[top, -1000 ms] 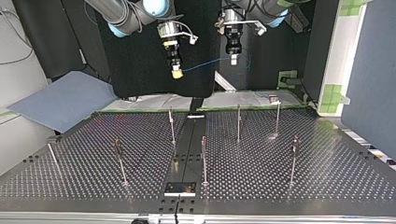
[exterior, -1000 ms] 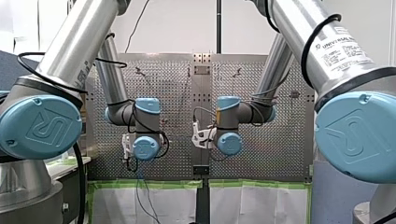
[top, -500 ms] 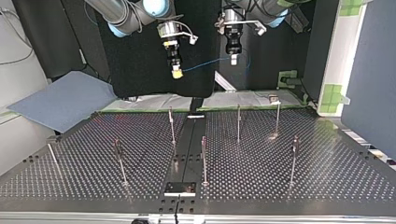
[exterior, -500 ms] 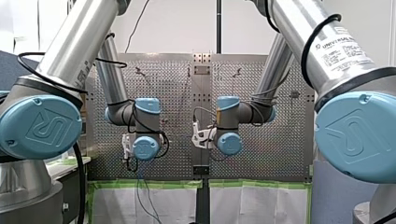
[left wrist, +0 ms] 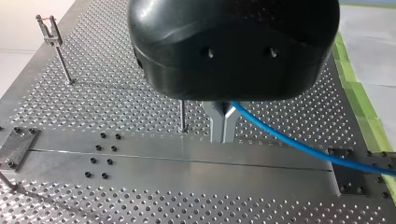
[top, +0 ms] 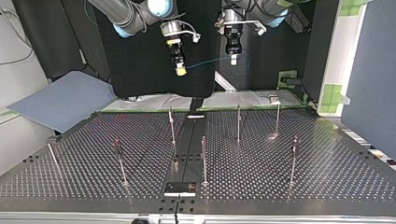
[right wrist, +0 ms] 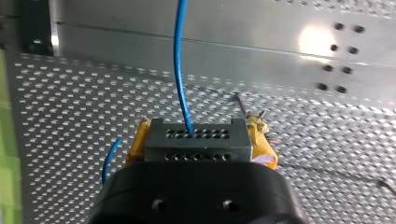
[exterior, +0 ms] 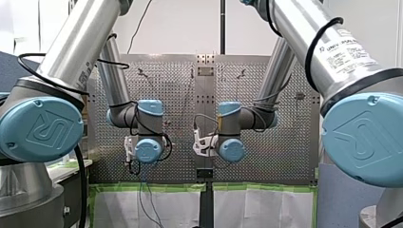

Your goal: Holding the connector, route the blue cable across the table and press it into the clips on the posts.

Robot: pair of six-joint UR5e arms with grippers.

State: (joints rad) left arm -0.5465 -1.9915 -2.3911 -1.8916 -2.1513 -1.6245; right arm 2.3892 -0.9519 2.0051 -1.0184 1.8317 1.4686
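My right end effector [right wrist: 196, 133] is clamping the connector [right wrist: 196, 140] between its yellow pads [right wrist: 136, 140], up in the air over the tabletop [top: 280, 163]. The blue cable [right wrist: 178, 60] is running from the connector's holes across to my left end effector [left wrist: 223, 135], whose metal fingers [left wrist: 216, 126] are pinching together on it. Both are hanging well apart from the posts [top: 238, 122].

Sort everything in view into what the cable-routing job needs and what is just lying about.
Job: blue cable, connector, clip posts, perforated table.
Lying about: blue-grey sheet, green tape, white sheets.
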